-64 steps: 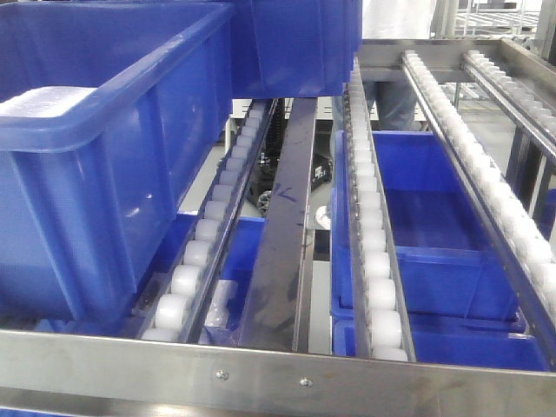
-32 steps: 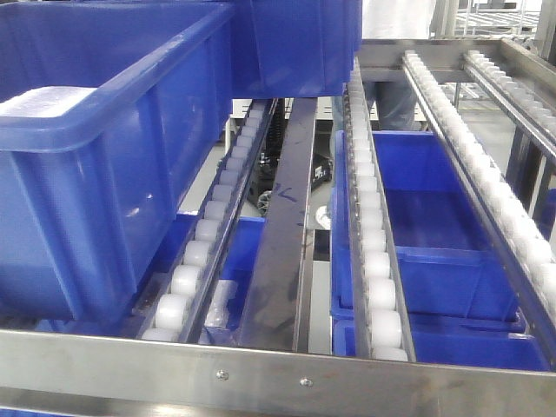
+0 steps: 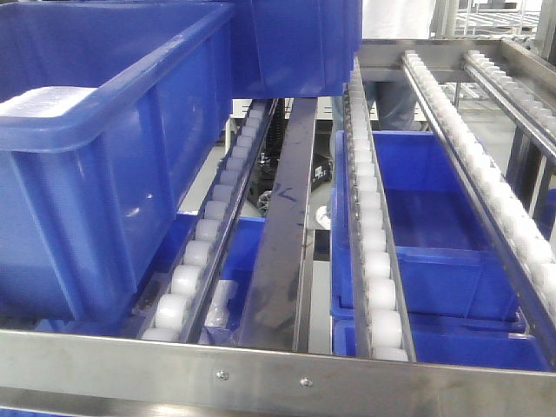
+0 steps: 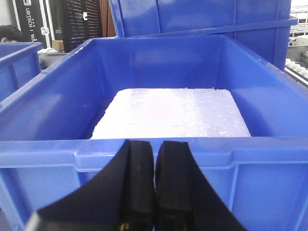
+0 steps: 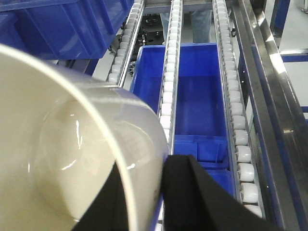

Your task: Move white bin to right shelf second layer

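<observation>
White bin (image 5: pixel 72 159): glossy, thin-walled, probably light and fairly stiff, but slick on its smooth sides and with no handles, so best taken at the rim, as here. Pinched at the near rim by the right gripper (image 5: pixel 144 192), one black finger inside the wall and one outside, closed narrow on the plastic. Held up in the air to the left of the right wrist view, tilted, hollow facing the camera, above the roller tracks (image 5: pixel 168 91) of the right shelf second layer (image 5: pixel 231 110), not yet resting on them. Likely to swing or slip from a one-sided rim grip, so worth lowering slowly onto two neighbouring tracks. Below the rollers, an open blue crate (image 5: pixel 197 91) on the level underneath. Not visible in the front view. Elsewhere, left gripper (image 4: pixel 154 187) with fingers pressed together on nothing, just before the near wall of another blue crate (image 4: pixel 72 163) holding a white foam slab (image 4: pixel 171 113).
</observation>
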